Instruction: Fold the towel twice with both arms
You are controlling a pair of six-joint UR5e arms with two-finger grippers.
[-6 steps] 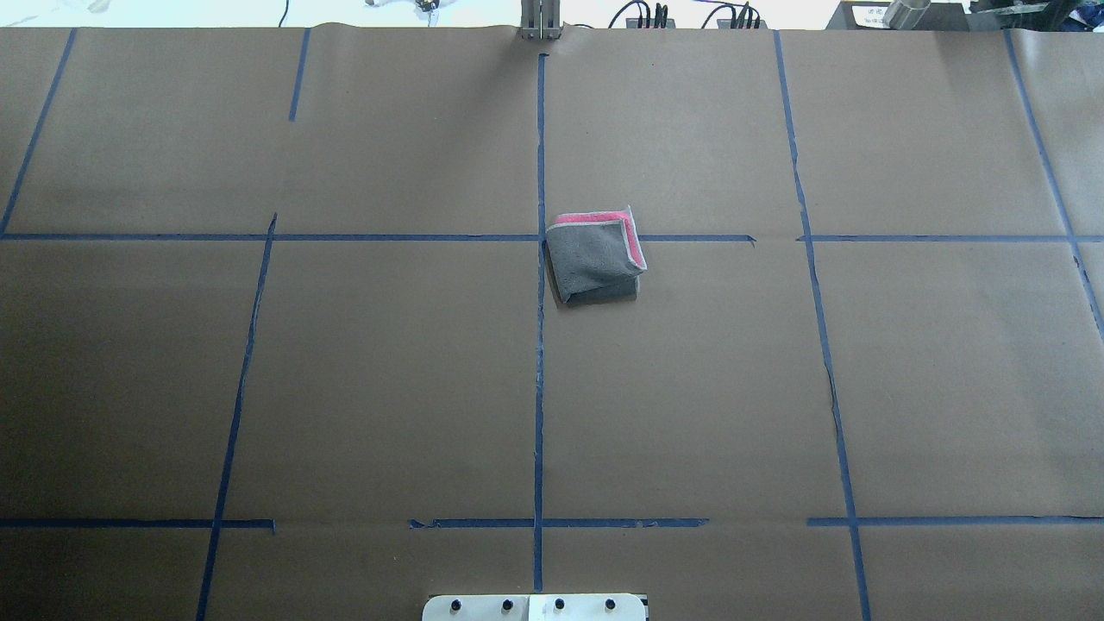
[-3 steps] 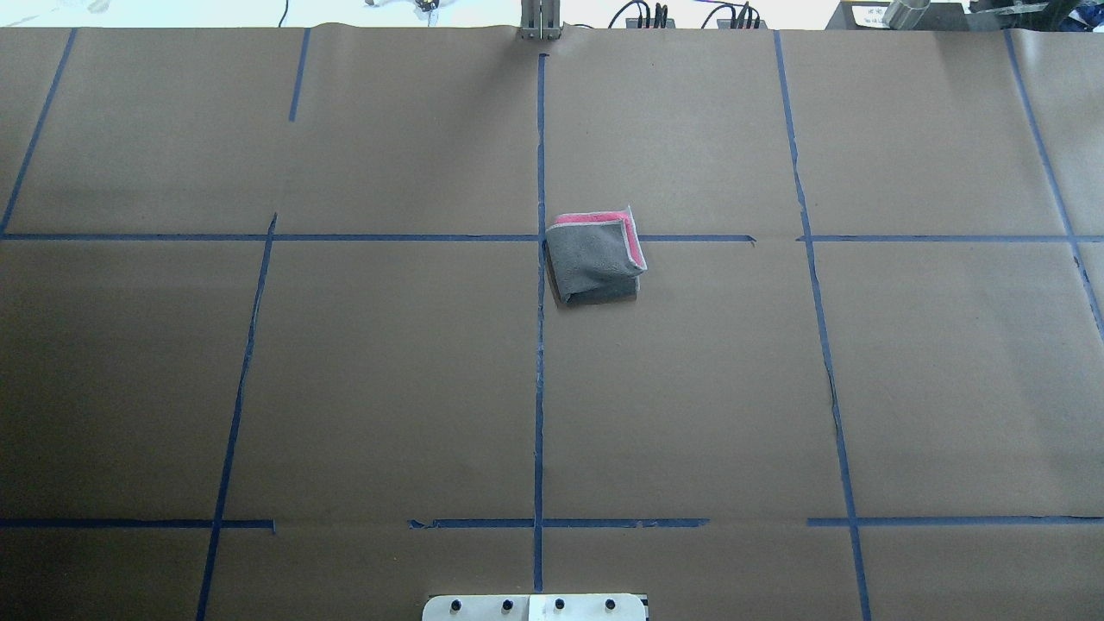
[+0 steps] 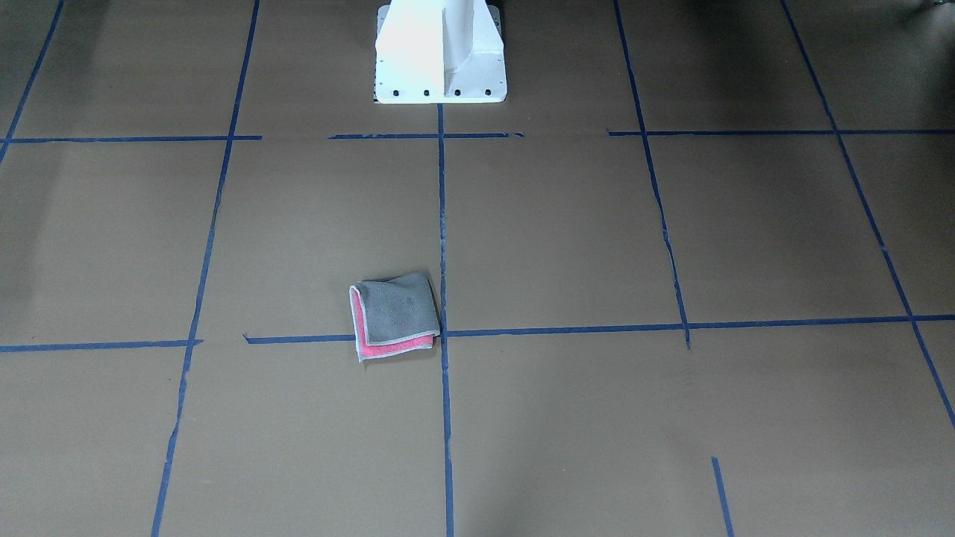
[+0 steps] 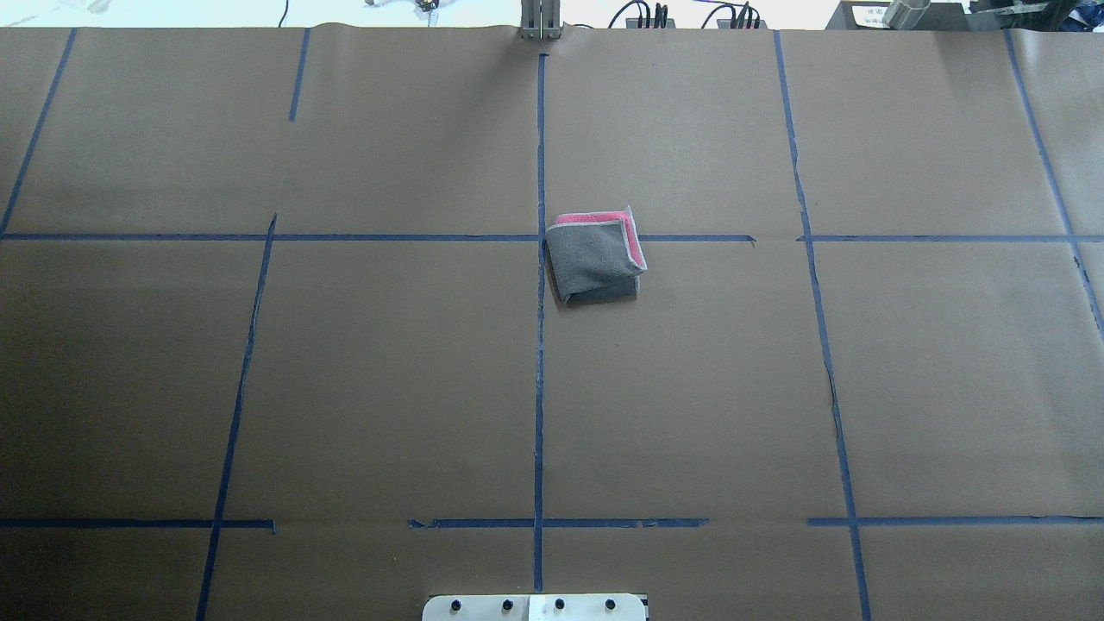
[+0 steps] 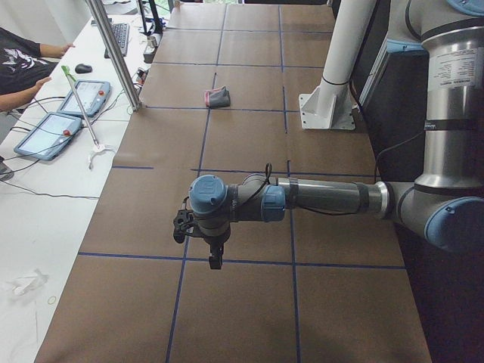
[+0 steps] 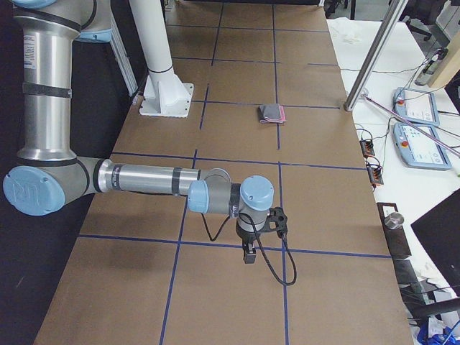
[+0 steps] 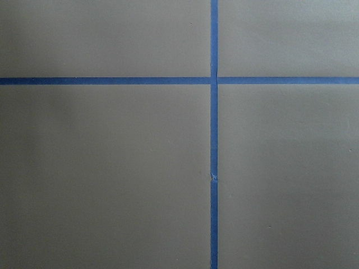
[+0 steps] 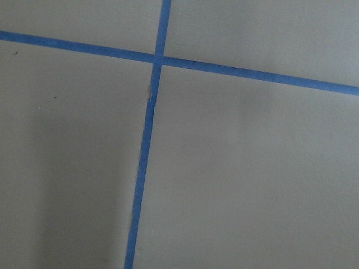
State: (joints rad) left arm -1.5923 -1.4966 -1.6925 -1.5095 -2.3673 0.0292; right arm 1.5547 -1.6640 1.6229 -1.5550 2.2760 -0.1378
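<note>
Left gripper (image 5: pixel 215 261) and right gripper (image 6: pixel 249 255) both hang tips-down over bare bench (image 4: pixel 345 388) at opposite ends. Only the side views catch them, so I honestly can't tell if they're released or clenched. The towel (image 4: pixel 595 259) lies well apart from both, folded up grey face on top, just at 4 o'clock from a blue tape cross (image 4: pixel 535 237) in the overhead view, with pink peeking out along its 12 and 3 o'clock edges.
</note>
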